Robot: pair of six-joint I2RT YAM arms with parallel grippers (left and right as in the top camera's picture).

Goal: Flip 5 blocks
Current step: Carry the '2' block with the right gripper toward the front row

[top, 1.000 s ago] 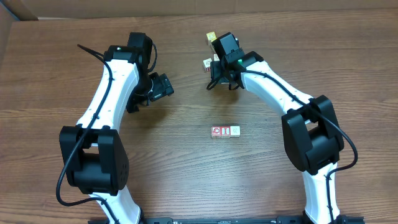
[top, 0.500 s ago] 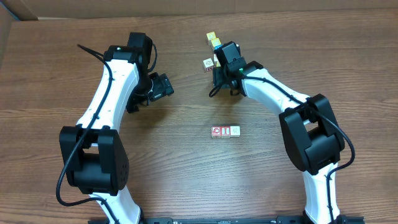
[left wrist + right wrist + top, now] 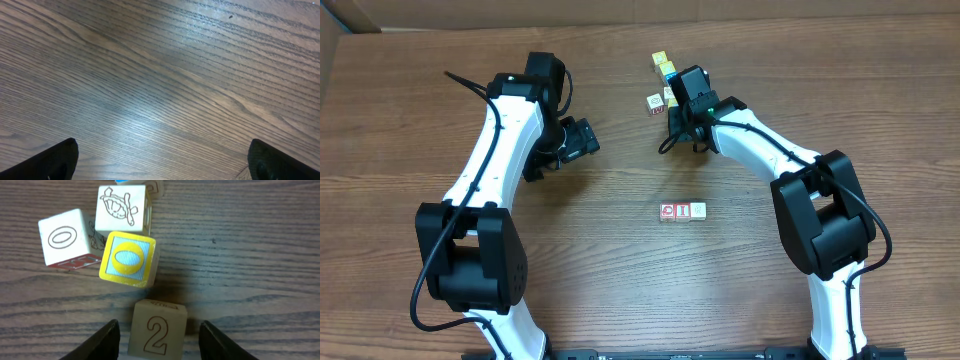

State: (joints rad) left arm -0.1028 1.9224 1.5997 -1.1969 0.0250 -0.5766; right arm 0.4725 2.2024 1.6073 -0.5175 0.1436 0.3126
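In the right wrist view, a pale block with a "2" (image 3: pixel 159 329) sits on the table between my right gripper's (image 3: pixel 161 341) fingers. A gap shows on each side of it, so the jaws are open around it. Just beyond it lie a block with an "O" (image 3: pixel 67 237) and a turtle-face block (image 3: pixel 122 207). From overhead, the right gripper (image 3: pixel 677 118) is at the far cluster of blocks (image 3: pixel 653 102). A row of three red-and-white blocks (image 3: pixel 682 211) lies at mid-table. My left gripper (image 3: pixel 582 140) (image 3: pixel 167 162) hangs open over bare wood.
A yellow-bordered cube (image 3: pixel 129 260) rests right behind the "2" block, touching the "O" block. More small cubes (image 3: pixel 663 64) sit at the far end of the cluster. The table's far edge meets cardboard (image 3: pixel 350 15) at top left.
The right gripper has moved down toward the table at the cluster, and its jaws have narrowed around the "2" block. The left arm has not moved.
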